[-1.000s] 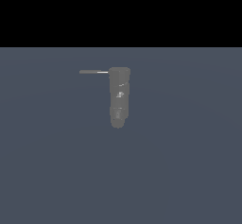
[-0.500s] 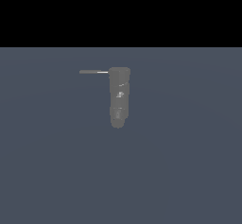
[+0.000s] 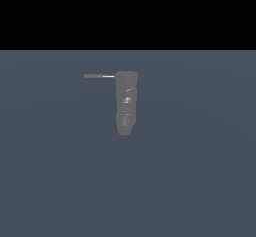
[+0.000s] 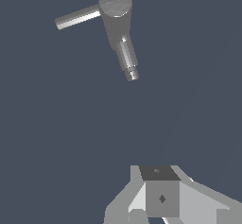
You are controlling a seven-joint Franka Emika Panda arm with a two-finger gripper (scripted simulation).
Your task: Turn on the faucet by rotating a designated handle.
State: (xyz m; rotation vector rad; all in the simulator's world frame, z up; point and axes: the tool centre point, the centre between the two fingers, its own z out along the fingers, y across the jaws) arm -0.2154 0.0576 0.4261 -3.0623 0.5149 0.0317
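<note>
Hand cropped (finger spread unclear), apart from faucet, handle.

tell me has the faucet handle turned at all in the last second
No. In the exterior view the handle sticks out from the top of the faucet toward that view's left, level, just as it did before.

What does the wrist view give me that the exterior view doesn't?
Only the wrist view shows the pincer, its base at the frame edge, apart from the faucet; its fingertips can't be made out. Only the exterior view shows the faucet side-on, with a black band above the floor. Both show the faucet and its handle.
</note>
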